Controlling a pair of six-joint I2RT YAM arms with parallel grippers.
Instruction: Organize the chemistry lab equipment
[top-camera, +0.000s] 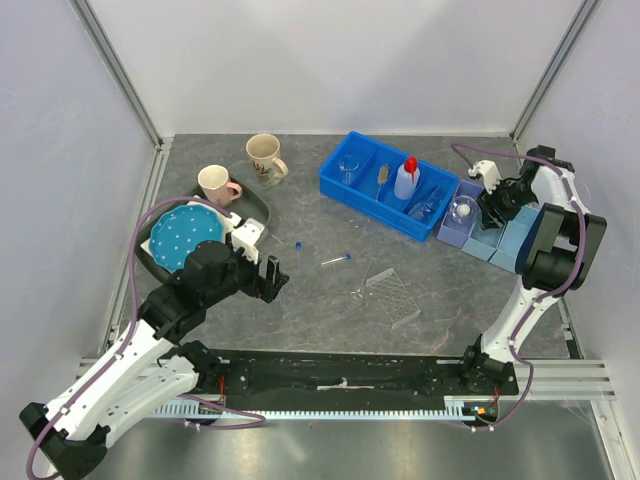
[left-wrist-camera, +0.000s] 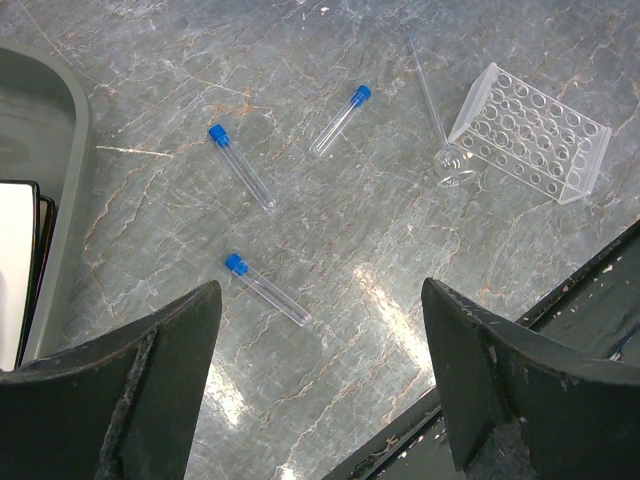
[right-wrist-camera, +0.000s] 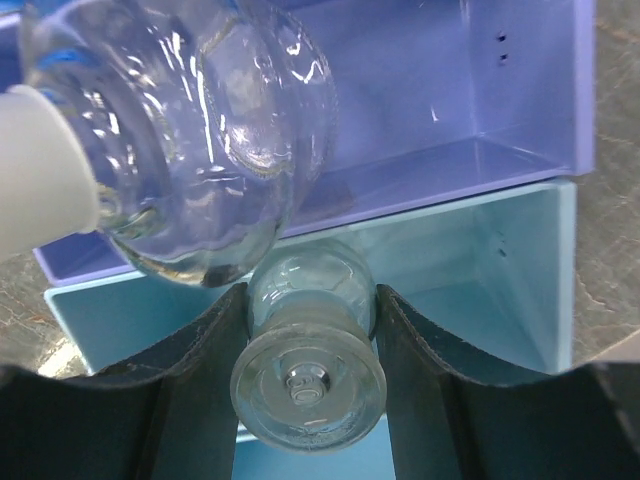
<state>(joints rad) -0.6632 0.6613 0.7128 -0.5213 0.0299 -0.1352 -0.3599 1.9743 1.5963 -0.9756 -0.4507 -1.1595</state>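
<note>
My left gripper (top-camera: 272, 280) is open and empty above the table; in the left wrist view (left-wrist-camera: 320, 380) it hangs just short of three blue-capped tubes, one close (left-wrist-camera: 268, 290) and two farther off (left-wrist-camera: 243, 166) (left-wrist-camera: 339, 120). The clear tube rack (left-wrist-camera: 528, 133) lies beyond them, also in the top view (top-camera: 392, 293). My right gripper (top-camera: 492, 207) is shut on a small clear glass flask (right-wrist-camera: 310, 340) over a light blue bin (right-wrist-camera: 470, 280). A bigger round flask (right-wrist-camera: 190, 140) with a white stopper lies in the purple bin (right-wrist-camera: 450, 110).
A blue crate (top-camera: 366, 203) holds a beaker (top-camera: 348, 168), a thin brush (top-camera: 383, 178), the white squeeze bottle (top-camera: 405, 178) and goggles (top-camera: 425, 205). A beige mug (top-camera: 265, 158), a pink mug (top-camera: 218, 185) and a blue dotted plate (top-camera: 185, 240) in a grey tray (top-camera: 255, 202) stand at left.
</note>
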